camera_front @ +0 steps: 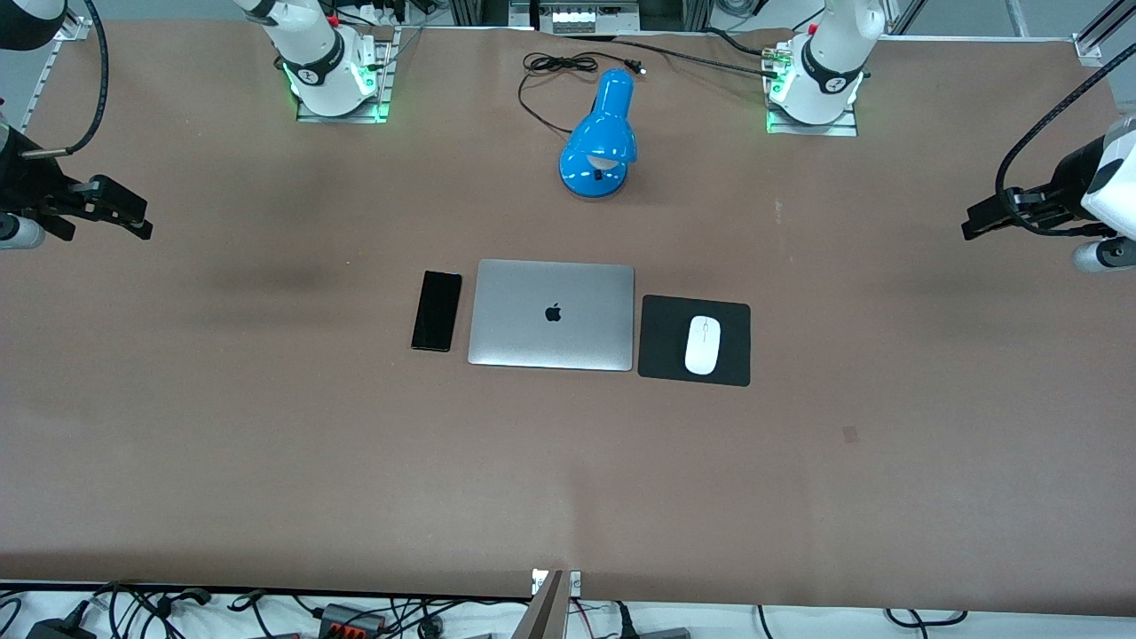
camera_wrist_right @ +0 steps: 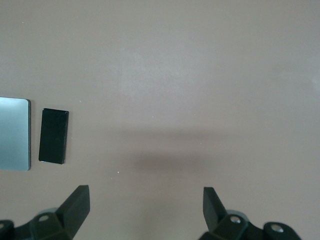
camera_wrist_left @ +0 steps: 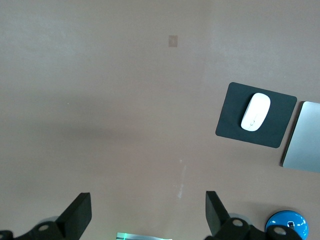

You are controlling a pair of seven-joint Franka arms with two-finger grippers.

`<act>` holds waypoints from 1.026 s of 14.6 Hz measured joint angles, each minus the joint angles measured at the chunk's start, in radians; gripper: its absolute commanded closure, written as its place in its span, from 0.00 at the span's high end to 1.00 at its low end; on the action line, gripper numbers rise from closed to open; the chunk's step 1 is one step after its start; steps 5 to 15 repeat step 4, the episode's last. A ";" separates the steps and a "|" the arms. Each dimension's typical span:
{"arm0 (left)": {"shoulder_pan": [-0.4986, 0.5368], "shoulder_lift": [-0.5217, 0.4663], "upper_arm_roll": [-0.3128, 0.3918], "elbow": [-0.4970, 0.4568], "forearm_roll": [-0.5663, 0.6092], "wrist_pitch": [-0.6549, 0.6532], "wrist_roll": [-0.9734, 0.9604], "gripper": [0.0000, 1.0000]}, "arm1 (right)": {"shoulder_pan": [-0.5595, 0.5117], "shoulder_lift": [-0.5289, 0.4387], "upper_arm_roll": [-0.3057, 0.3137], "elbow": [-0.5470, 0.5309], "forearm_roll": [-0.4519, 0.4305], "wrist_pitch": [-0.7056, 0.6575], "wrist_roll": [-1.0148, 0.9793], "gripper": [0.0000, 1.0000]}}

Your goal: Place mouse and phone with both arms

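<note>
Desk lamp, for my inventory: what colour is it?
Glossy bright blue lamp, with a black cord; the front view shows it best.

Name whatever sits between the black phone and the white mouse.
The closed silver laptop lies between the slim black phone and the small white mouse, which rests on a black mouse pad; the front view shows it.

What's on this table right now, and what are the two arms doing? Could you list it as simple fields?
mouse: lies on the mouse pad, untouched
phone: flat on the table, beside the laptop, toward the right arm's end
lamp: blue, farther from the front camera than the laptop
left gripper: open, empty, waiting over bare table at its own end
right gripper: open, empty, over bare table at its own end
</note>
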 measured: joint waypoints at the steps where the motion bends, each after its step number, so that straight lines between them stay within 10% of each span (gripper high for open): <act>1: 0.000 0.000 0.000 0.000 0.000 -0.001 0.000 1.00 | 0.000 0.000 0.000 0.000 0.000 -0.002 0.000 1.00; 15: 0.000 0.000 0.000 0.000 0.000 -0.003 0.000 1.00 | 0.000 -0.002 0.000 0.001 0.000 -0.004 0.000 1.00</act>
